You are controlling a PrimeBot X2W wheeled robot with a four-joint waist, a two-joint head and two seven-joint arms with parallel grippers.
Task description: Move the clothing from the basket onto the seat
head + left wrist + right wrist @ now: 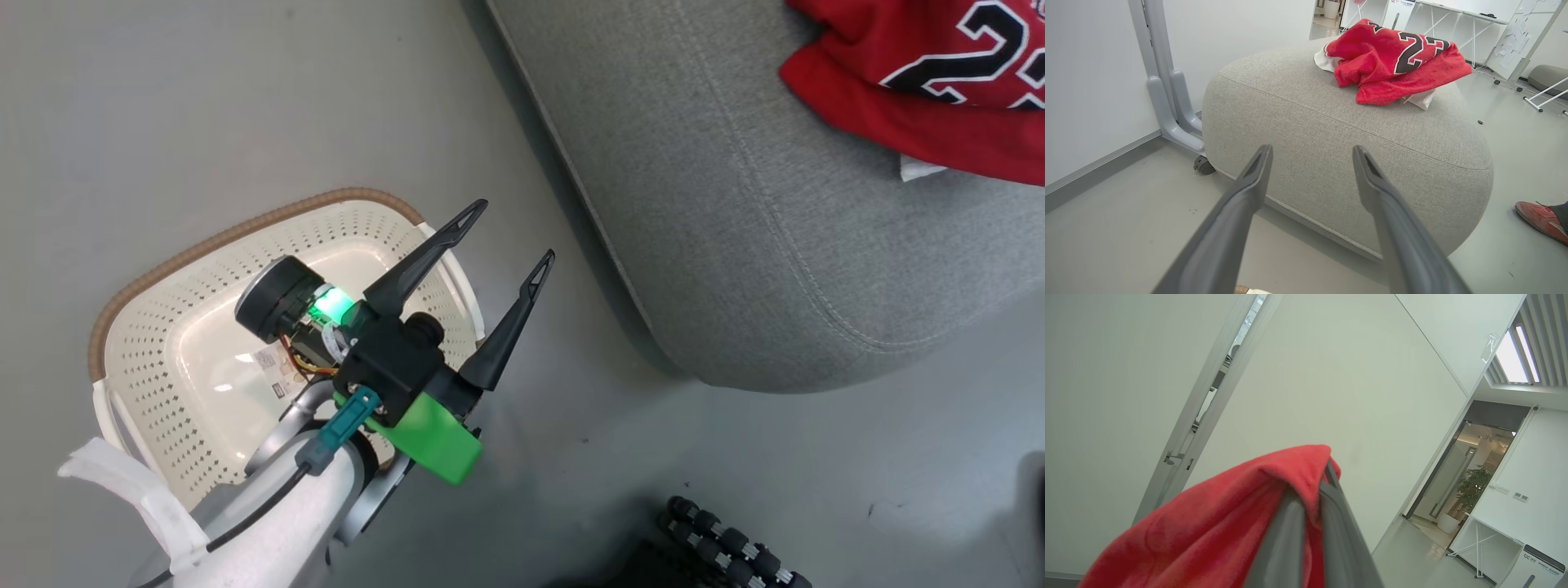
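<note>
The left gripper [513,233] stands spread wide with nothing between its two dark fingers. In the head view it hangs over the side of the basket [245,229] that faces the seat [735,245], with its fingers pointing towards the seat. In its own wrist view the left gripper [1311,149] looks straight at the seat's [1331,134] rounded grey flank, with grey floor [1126,228] below it. The right gripper [1323,477] has its fingers pressed tight together on the plain red piece [1208,539]. The cloth is folded over the fingertips and hangs down to the left of that view, with a pale wall [1331,375] behind it. The basket sits on the floor [163,98] just beside the seat, apart from it, and the paper label [273,371] on its pale base is visible past the arm. The jersey [922,82] lies crumpled on top of the seat, well away from the basket. Its black and white numerals face up, and a bit of white fabric shows at its edge. In the left wrist view the jersey [1392,57] rests towards the far side of the cushion top. A grey frame leg [1167,102] on a caster stands at the seat's left. A person's red shoe [1539,218] rests on the floor at the right edge.
</note>
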